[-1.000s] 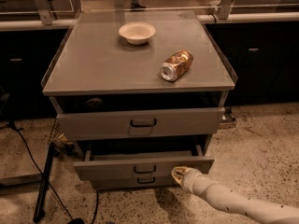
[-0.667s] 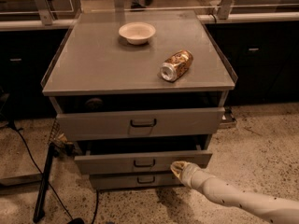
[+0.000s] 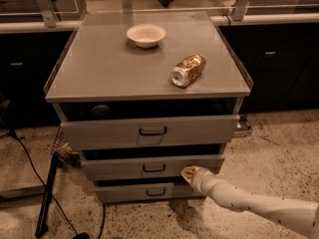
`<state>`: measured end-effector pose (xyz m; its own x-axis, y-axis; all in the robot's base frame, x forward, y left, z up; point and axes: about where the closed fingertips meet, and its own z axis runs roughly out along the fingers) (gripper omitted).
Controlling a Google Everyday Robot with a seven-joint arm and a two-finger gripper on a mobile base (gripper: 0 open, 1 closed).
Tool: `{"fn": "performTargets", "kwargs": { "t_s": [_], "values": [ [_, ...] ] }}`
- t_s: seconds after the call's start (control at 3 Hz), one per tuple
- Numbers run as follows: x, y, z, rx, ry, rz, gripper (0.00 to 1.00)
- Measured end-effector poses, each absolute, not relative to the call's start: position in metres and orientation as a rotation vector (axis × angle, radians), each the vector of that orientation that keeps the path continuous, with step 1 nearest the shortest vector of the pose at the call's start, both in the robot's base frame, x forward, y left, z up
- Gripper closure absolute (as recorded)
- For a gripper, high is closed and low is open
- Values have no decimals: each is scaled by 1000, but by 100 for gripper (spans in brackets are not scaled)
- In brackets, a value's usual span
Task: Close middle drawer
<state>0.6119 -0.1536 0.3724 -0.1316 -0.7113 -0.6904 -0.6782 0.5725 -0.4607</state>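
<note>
**Operator:** Change since one second ago: the middle drawer [image 3: 114, 167] has gone inward. It then stood well out over the lowest drawer [image 3: 124, 192]; its front now sits far closer to the cabinet. My gripper [image 3: 190, 174] has moved inward with it.

**Inspector:** Present position of the gripper?

**Operator:** Against the drawer's front, near its right end, at 3 o'clock from the small dark handle [image 3: 153, 169]. My arm [image 3: 259, 208] comes in from the 4 o'clock corner. The gripper is together.

**Inspector:** Is the drawer fully home?

**Operator:** Cannot tell. A dark strip shows between its front and the uppermost drawer [image 3: 99, 132] above it.

**Inspector:** Other items?

**Operator:** On the worktop [image 3: 99, 73]: a pale bowl [image 3: 146, 35] toward 12 o'clock, upright, and a can [image 3: 188, 69] lying on its side at 4 o'clock from the bowl, apart from it. On the floor at 9 o'clock from the cabinet, a dark cable [image 3: 22, 158].
</note>
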Motion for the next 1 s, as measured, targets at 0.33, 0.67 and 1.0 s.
{"fn": "performTargets", "kwargs": {
  "t_s": [0.33,0.67,1.0],
  "values": [
    [611,-154,375,-1142,1846,-51,100],
    [608,-155,375,-1144,1848,-49,100],
    [582,-156,373,-1206,1910,40,100]
  ]
}}
